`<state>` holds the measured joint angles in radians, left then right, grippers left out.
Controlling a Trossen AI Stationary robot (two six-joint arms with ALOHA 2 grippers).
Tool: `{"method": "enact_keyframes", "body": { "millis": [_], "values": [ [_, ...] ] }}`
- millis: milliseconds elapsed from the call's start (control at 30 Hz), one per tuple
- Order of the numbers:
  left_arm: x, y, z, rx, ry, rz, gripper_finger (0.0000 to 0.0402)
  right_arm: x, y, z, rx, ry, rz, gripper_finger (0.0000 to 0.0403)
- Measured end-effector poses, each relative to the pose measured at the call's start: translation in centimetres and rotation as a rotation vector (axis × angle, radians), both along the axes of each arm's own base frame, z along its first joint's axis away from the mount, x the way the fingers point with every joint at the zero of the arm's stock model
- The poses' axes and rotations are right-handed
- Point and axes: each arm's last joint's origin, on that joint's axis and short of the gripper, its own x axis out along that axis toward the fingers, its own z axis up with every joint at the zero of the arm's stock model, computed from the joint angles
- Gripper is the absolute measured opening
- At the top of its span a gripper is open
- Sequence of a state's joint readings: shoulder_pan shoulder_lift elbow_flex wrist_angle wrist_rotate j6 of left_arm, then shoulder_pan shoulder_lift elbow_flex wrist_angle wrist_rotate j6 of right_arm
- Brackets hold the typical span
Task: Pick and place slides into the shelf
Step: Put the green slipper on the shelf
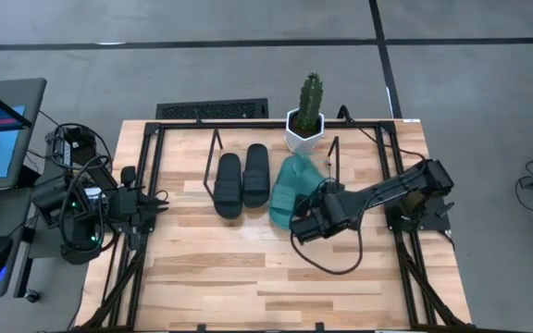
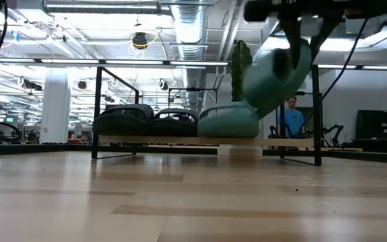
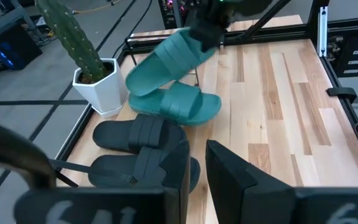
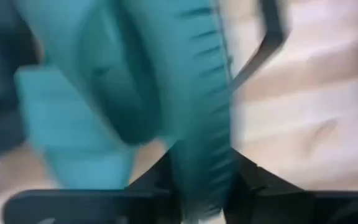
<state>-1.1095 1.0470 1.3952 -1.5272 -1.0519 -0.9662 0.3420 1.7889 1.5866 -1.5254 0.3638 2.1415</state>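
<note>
**Second teal slide in my right gripper, above the shelf**

My right gripper [image 1: 309, 222] is clamped on the edge of a teal slide [image 3: 169, 56]; in the right wrist view the sole of this slide stands between my two dark fingers [image 4: 160, 180]. I hold it in the air, tilted, with one end low and close to the other teal slide [image 3: 182, 102], which lies flat in the shelf [image 1: 216, 141]. From the low view the held slide hangs over the right end of the shelf, just in front of the cactus [image 1: 311, 100] in its white pot [image 1: 302, 137].

Beside the resting teal slide, the two black slides [image 1: 241, 181] lie side by side in the shelf, touching each other. So three slides are in the shelf and one is in my grip.

My left gripper [image 3: 197, 171] waits at the left edge of the table [image 1: 248, 277], well apart from the shelf, with its fingers almost together and nothing between them.

A person [image 2: 291, 117] stands in the room behind the table.
</note>
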Motion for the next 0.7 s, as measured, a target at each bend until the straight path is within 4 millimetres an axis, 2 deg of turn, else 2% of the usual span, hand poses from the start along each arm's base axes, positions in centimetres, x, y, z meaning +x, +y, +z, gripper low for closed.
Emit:
{"method": "enact_keyframes", "body": {
  "millis": [167, 500, 700],
  "values": [
    [0.0, 0.0, 0.0, 0.005, 0.001, -0.003, 0.0043, 0.6, 0.8, 0.1, 0.008, -0.088, 0.029, 0.0117],
    [0.0, 0.0, 0.0, 0.005, 0.001, -0.002, 0.0043, 0.9, 0.2, 0.0, 0.005, -0.097, 0.018, 0.0212],
    [0.0, 0.0, 0.0, 0.004, 0.001, -0.002, 0.0043, 1.3, -0.4, -0.2, 0.031, -0.095, 0.017, 0.0246]
  ]
}}
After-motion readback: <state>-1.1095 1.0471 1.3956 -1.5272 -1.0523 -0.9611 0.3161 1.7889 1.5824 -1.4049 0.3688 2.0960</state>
